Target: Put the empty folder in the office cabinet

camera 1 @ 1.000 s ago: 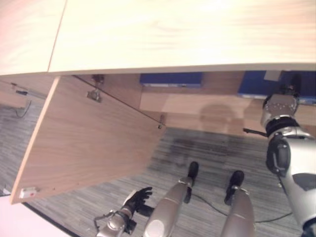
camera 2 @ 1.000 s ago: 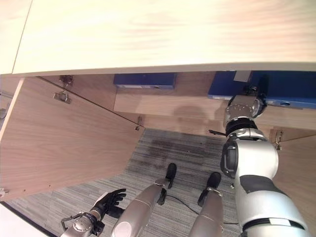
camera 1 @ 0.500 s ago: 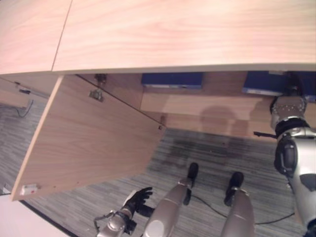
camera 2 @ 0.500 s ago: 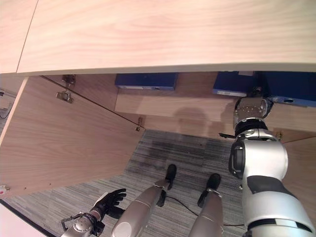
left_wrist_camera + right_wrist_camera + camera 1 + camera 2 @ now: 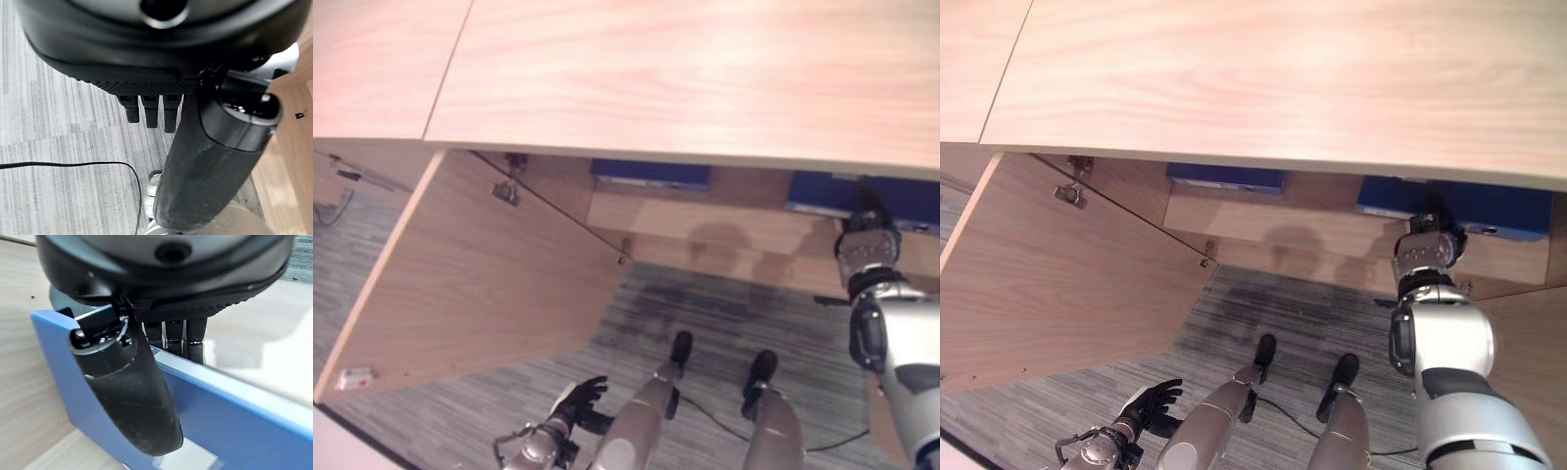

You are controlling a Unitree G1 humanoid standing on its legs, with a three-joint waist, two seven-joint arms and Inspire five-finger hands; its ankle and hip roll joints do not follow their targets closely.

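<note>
Right hand (image 5: 146, 396) fingers open around blue folder (image 5: 234, 416) inside cabinet (image 5: 1263, 211); second folder (image 5: 1224, 176) well apart.

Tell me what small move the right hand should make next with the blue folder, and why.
Probably just draw back. The right hand is open around the blue folder, thumb on one face and fingers over its top edge, and the folder already sits on the cabinet shelf. The left hand hangs open, low by the floor.
</note>
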